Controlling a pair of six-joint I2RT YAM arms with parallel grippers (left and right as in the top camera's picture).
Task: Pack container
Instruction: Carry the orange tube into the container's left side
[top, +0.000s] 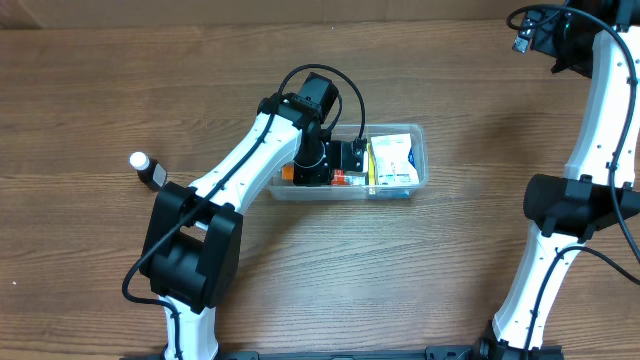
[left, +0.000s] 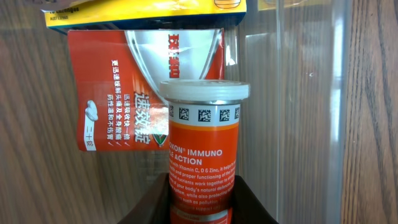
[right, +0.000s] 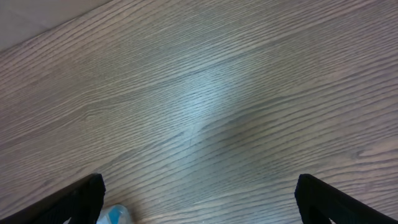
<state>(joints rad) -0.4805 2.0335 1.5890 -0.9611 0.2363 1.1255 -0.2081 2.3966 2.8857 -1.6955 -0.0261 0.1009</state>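
**Container and left arm.** The container (top: 300, 191), a clear rimmed tub, lies at mid-table with its long axis left to right. The left gripper (left: 200, 208) is lowered inside it. Its two dark fingers (left: 249, 204) press on either side of an orange tube (left: 202, 155), so it is clamped on the tube, whose white cap points away from the gripper.

**Room inside the tub.** Straight ahead of the gripper a red packet (left: 137, 87) lies flat on the tub floor. Beyond it a yellow-edged box (left: 143, 12) and then a white packet fill the far end. To the gripper's right the tub's clear side wall stands near, with a narrow strip of free floor between wall and tube. To its left there is open floor beside the packet. From overhead the fingertips are hidden under the wrist, so whether the tube touches the floor cannot be judged.

**Outside the tub.** A small dark bottle (top: 148, 170) stands well behind the left gripper. The right gripper (right: 199, 208) hangs over the table (right: 205, 93) with its fingers wide apart, well beyond the tub's far end.
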